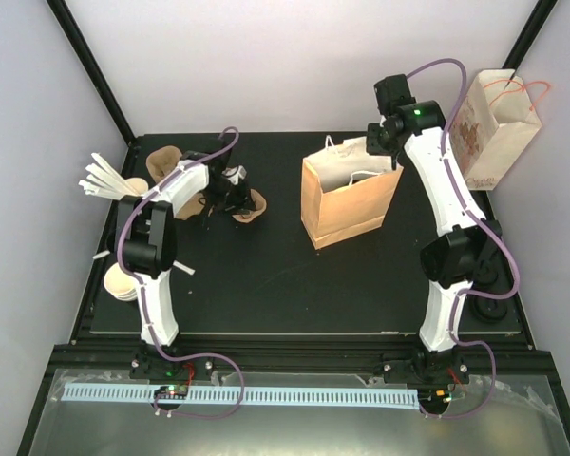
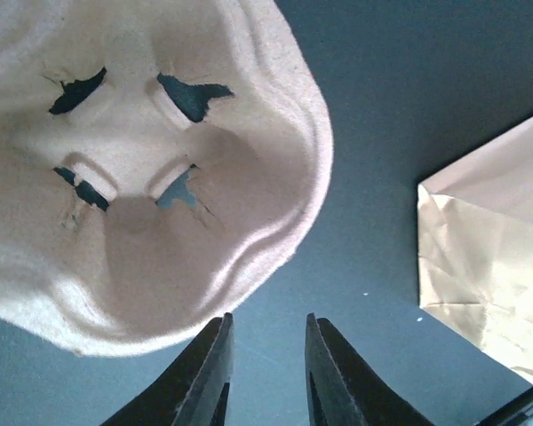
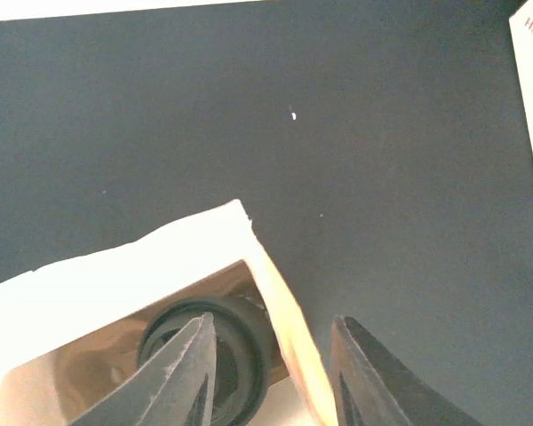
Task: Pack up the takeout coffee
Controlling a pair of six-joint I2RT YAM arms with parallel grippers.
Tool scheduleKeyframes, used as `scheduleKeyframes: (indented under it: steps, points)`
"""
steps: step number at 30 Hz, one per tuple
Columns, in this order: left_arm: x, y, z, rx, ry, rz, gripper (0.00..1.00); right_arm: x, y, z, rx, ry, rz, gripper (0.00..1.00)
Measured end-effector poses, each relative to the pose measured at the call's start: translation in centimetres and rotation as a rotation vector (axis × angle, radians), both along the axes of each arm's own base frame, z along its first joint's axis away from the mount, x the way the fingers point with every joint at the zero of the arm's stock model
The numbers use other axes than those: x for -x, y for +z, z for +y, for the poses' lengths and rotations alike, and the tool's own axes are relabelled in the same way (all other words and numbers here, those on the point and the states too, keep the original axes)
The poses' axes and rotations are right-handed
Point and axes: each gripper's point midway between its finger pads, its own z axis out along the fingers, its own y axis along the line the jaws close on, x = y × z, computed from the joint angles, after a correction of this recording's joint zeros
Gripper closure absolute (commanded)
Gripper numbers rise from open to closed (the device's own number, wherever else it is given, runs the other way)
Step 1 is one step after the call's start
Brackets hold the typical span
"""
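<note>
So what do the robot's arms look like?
White, with black joints: the left arm and the right arm. A purple cable loops along each. A green light glows on the right one. The left tool and right tool each have two black pointed fingers.

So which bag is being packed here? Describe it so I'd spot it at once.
On the black mat, look just right of centre: a plain brown paper bag stands upright and open, with white handles. The other bag, in the far right corner, is paler, printed, with orange handles, and the brown one shows a black round lid inside.
</note>
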Motion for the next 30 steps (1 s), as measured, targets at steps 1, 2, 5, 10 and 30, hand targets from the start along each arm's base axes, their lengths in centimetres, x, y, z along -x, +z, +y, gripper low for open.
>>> scheduleKeyframes:
  steps: [1, 2, 5, 10, 30]
  points:
    - [0.0, 0.3, -0.1, 0.000, -0.005, -0.005, 0.69, 0.2, 0.1, 0.0, 0.001, 0.004, 0.002, 0.52]
    - [0.1, 0.7, -0.1, -0.001, -0.012, -0.009, 0.67, 0.4, 0.3, 0.0, 0.002, 0.014, 0.003, 0.46]
    - [0.6, 2.3, -0.2, -0.004, -0.035, -0.029, 0.64, 1.3, 1.5, 0.1, -0.007, 0.033, -0.011, 0.37]
    - [2.1, 7.7, 0.3, -0.027, -0.056, -0.134, 0.58, 4.5, 5.8, 0.7, -0.021, 0.083, -0.099, 0.32]
    - [15.9, 12.5, 21.9, -0.525, 0.581, -0.129, 0.22, 14.4, 11.0, 17.2, -0.238, 0.685, -0.343, 0.22]
